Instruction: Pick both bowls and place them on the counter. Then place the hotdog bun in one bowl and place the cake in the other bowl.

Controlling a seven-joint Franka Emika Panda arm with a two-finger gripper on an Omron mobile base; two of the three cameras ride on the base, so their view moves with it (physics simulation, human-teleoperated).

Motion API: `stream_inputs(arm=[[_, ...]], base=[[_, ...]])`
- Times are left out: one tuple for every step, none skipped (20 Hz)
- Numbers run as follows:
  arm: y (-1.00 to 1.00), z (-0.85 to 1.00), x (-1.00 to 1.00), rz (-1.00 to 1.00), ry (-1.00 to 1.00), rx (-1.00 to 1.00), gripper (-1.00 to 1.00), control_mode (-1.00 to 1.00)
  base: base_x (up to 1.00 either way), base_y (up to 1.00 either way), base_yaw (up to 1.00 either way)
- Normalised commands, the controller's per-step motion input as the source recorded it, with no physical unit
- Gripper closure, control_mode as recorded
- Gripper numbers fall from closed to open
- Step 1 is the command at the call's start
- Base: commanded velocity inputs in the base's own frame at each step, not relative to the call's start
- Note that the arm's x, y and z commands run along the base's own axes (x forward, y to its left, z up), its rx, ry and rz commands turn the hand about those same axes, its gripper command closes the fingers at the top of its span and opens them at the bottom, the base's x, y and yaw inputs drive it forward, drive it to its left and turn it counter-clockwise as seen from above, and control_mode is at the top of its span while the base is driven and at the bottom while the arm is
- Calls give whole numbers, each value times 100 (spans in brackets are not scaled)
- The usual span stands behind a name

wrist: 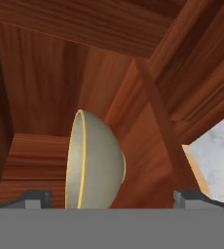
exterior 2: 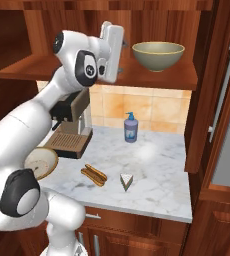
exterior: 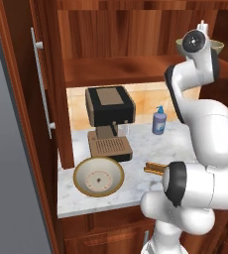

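The deeper olive-tan bowl (exterior 2: 158,54) stands upright on the wooden shelf (exterior 2: 137,76) above the counter (exterior 2: 157,160). My gripper (wrist: 113,198) is open, its tips wide apart, and the bowl (wrist: 94,168) lies just ahead of them, seen rolled on its side. The white hand (exterior 2: 112,50) hovers at shelf height, left of that bowl and apart from it. On the marble in front of the coffee machine sits the shallow cream bowl (exterior: 98,177). The hotdog bun (exterior 2: 94,174) lies mid-counter. Just right of it rests the cake (exterior 2: 126,181).
A black and tan coffee machine (exterior: 109,119) stands at the back left of the counter, a blue soap bottle (exterior 2: 130,128) by the tiled wall. Open cabinet doors (exterior: 46,84) flank both sides. The shelf's ceiling is close above the hand.
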Motion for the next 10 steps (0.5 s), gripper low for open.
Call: stream_inputs(arm=[[-9,-3,45,0,3,0,-100,-100],[-16,0,43,0,4,0,-100,-100],[-18,0,45,0,5,0,-100,-100],[-18,-2,43,0,8,0,-100,-100],[-16,-6,36,0,7,0,-100,-100],[-20,-4,42,0,5,0,-100,-100],[-22,0,45,0,3,0,-100,-100],[-19,-1,45,0,5,0,-100,-100],[-17,-2,43,0,4,0,-100,-100],[-20,0,47,0,3,0,-100,-100]], base=[[0,0,0],[0,0,0],[0,0,0],[0,0,0],[0,0,0],[0,0,0],[0,0,0],[0,0,0],[0,0,0],[0,0,0]])
